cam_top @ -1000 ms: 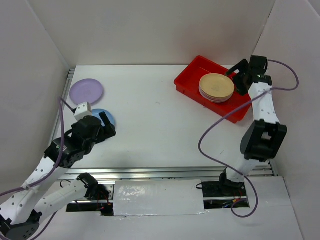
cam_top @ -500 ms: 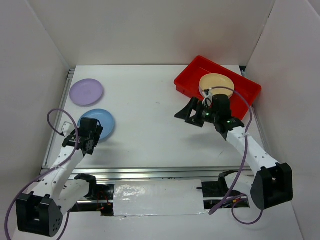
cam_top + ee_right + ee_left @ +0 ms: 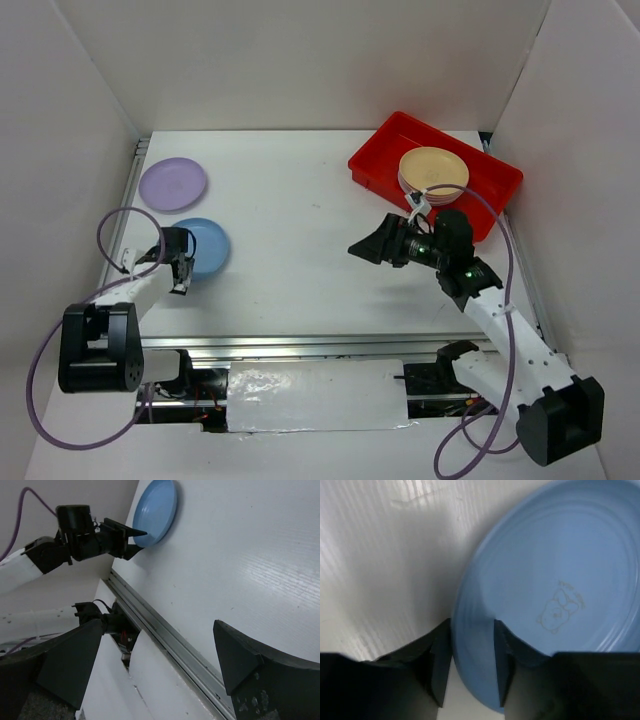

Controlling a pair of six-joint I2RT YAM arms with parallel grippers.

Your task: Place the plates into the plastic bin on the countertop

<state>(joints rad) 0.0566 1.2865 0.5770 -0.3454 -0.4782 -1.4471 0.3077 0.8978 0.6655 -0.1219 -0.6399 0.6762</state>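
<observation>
- The left tool sits at the near rim of the light blue plate, a finger on each side of the edge; I cannot tell whether it pinches.
- That plate lies on the desk, just beside the lilac plate.
- The right tool hangs spread wide and empty above mid-desk.
- A cream-topped stack sits in the red bin, far right.

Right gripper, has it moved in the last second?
Yes. The right gripper has swung from the red bin's far right side to over the countertop in front of the bin's left end, nearer the metal rail.
</observation>
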